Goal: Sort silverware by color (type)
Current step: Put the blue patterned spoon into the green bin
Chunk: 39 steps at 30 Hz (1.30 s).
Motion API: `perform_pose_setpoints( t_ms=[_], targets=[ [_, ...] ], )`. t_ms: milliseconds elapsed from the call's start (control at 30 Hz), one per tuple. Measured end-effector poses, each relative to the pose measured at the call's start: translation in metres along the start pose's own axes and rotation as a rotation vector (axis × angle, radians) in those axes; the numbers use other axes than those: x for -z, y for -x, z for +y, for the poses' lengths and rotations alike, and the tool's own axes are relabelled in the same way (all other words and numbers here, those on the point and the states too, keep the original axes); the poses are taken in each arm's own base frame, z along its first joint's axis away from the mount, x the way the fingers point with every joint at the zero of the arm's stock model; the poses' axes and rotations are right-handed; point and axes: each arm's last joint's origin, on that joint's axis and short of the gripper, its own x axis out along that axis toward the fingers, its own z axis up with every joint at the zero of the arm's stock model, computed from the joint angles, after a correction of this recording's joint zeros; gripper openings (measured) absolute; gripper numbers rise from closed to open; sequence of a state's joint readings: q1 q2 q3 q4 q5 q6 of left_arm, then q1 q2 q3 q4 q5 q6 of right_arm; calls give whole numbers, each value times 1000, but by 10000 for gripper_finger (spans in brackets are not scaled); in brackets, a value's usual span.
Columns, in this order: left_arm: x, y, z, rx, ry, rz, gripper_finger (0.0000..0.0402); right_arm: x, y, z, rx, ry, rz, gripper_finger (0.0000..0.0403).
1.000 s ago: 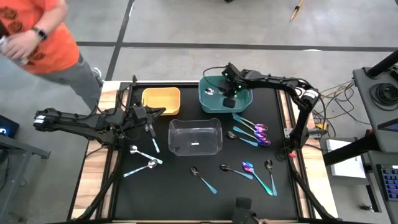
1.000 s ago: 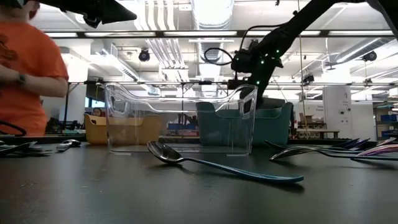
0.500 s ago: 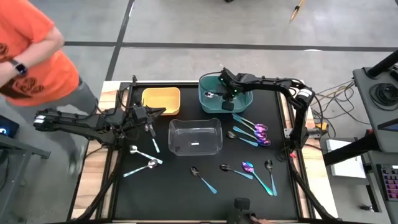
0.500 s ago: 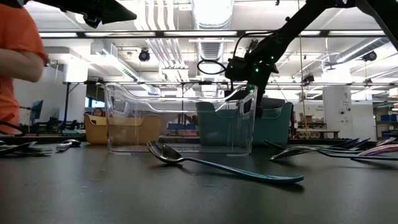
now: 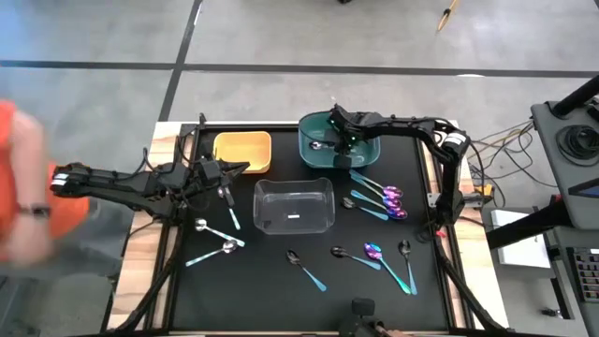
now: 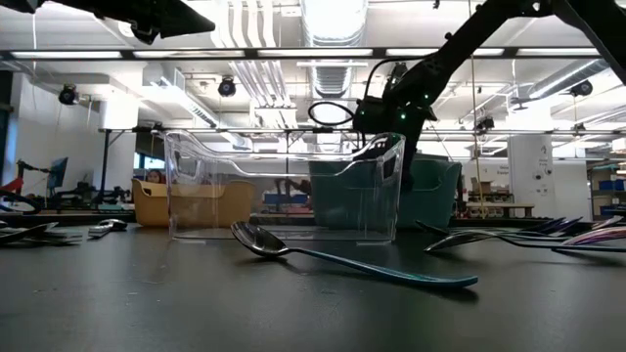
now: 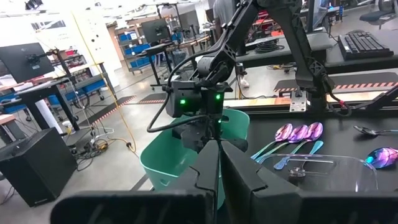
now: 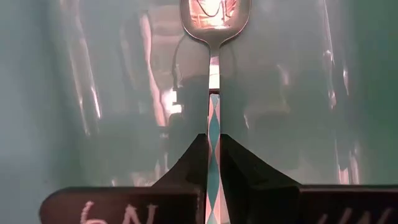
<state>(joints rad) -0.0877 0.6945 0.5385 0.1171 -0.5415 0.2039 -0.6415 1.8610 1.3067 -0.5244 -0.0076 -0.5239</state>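
Note:
My right gripper hangs over the teal bin at the table's far side, shut on a spoon with a silver bowl and a teal-and-white handle. In the low view this gripper shows above the teal bin. My left gripper is shut on nothing and waits level above the table's left part. More silverware lies flat on the black mat: silver spoons and purple spoons. My right gripper pinches the spoon's handle between its two fingers. The handle runs forward between them, and the silver bowl leads. The fingers slant down from the table's right into the teal bin. Whether the bowl touches the bin's floor cannot be told.
A yellow bin stands at the far left of the mat and a clear bin in the middle. A silver spoon with a teal handle lies close to the low camera. A person shows blurred at the table's left.
My right gripper has sunk toward the teal bin and shifted a little toward the table's left, tipping further down, still shut on the spoon. The person in orange beside the table has moved from the far left toward the near left.

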Motion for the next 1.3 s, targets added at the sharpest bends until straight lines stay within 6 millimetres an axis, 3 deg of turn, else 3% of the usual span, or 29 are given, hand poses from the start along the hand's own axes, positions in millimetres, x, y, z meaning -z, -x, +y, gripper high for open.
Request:
perform_pose_setpoints(
  t_ms=[1300],
  targets=[
    [0, 0, 0, 0, 5, -1, 0, -8, 10, -5, 11, 6, 1, 13]
  ],
)
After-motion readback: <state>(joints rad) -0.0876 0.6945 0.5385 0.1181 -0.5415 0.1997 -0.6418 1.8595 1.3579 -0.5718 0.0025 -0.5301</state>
